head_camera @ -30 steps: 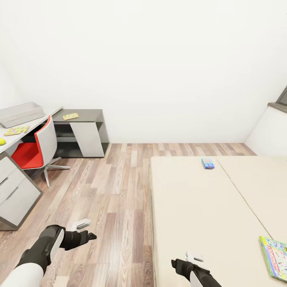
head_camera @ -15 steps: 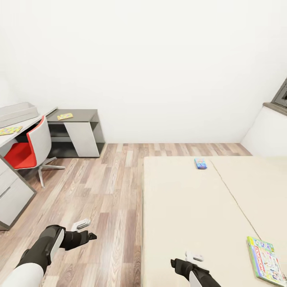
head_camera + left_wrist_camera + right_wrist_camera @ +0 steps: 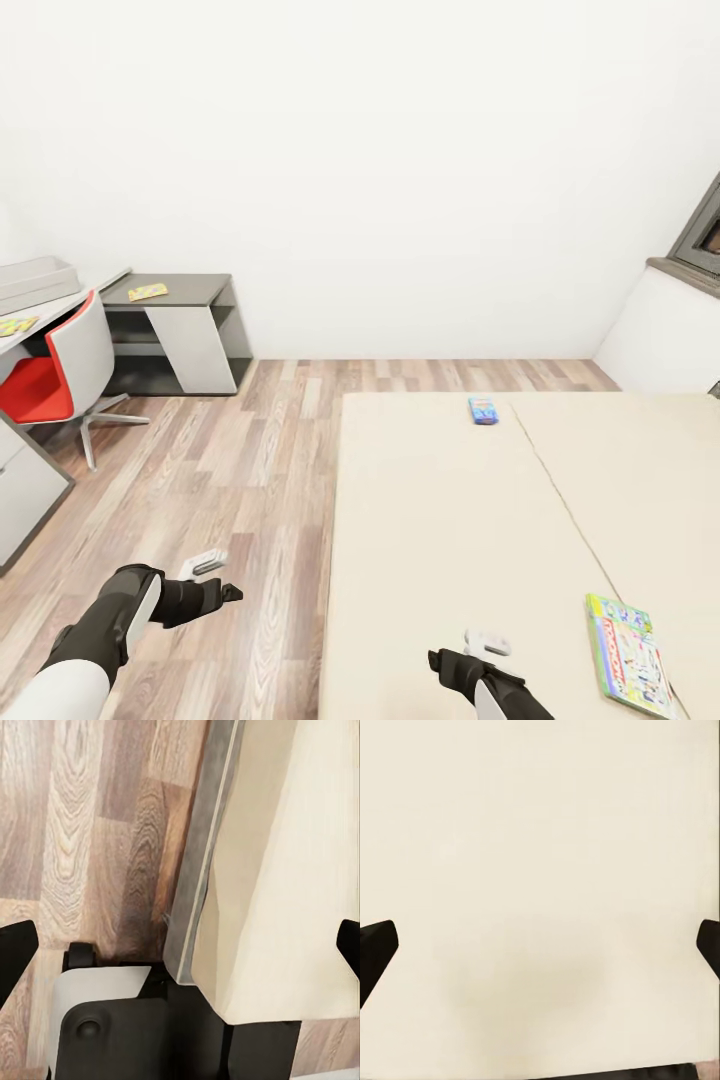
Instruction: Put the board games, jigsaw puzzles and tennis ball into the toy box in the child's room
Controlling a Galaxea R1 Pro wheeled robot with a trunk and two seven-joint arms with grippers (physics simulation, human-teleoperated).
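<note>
Right end effector [image 3: 452, 663]: black, held low over the bed [image 3: 450, 520], nothing between the fingers; in the wrist view the two dark tips sit at opposite edges, spread wide, over smooth beige mattress cover. Forearm bent in close to the trunk.

Left end effector [image 3: 230, 592]: black, glossy, over the wood-plank floor [image 3: 250, 470], just off the bed's near corner; tips likewise set wide, empty. Its wrist view shows the dark grey bed frame edge against the floor.

Just to the right of the right end effector, on the mattress: a flat green-edged board game [image 3: 628, 655] with a pastel cover, long axis running away from the robot. Well ahead, near the bed's far edge: a small blue-cyan board game [image 3: 483, 410], lying flat.

Far ahead-left of the left end effector: worktop [image 3: 190, 290], dark grey lower section with a white slanted panel, carrying a flat bright jigsaw puzzle [image 3: 148, 292]. Pale grey toy box [image 3: 35, 280] on the higher pale section. Red-and-grey swivel chair [image 3: 55, 375] in front.
</note>
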